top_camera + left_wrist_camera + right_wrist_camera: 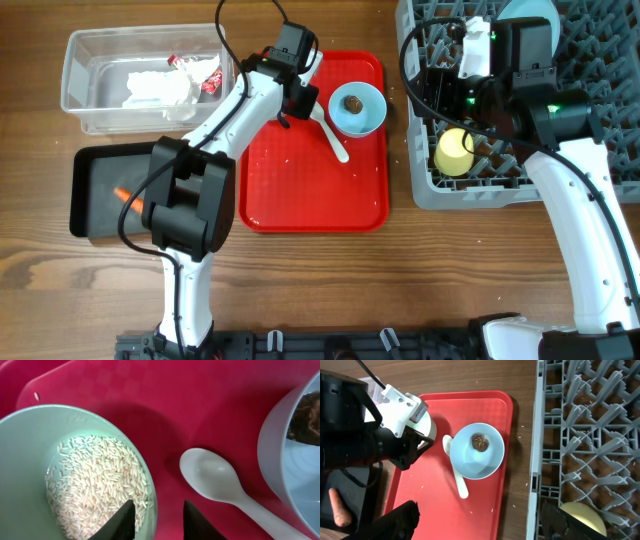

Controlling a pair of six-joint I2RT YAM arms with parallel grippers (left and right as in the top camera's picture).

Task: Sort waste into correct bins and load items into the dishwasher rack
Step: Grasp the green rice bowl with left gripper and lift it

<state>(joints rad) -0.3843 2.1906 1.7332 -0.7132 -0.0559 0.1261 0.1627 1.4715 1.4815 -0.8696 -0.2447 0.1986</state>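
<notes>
My left gripper point(159, 522) is open and straddles the rim of the pale green bowl point(30, 460), one finger inside and one outside. The bowl holds white rice grains and sits on the red tray's far left; the arm point(298, 98) mostly hides it from overhead. The white spoon point(215, 480) lies beside the light blue bowl point(357, 108), which holds a brown morsel point(353, 102). My right gripper point(481, 522) is wide open and empty, high over the gap between tray and dishwasher rack point(590, 60). The yellow cup point(454, 152) and light blue plate point(528, 10) are in the rack.
The clear tub point(80, 100) at the back left holds the white napkin point(158, 88) and red wrapper point(210, 82). The black tray point(88, 215) at the left holds the carrot piece point(126, 197). The flat red tray point(315, 190) lies between the bins and the rack.
</notes>
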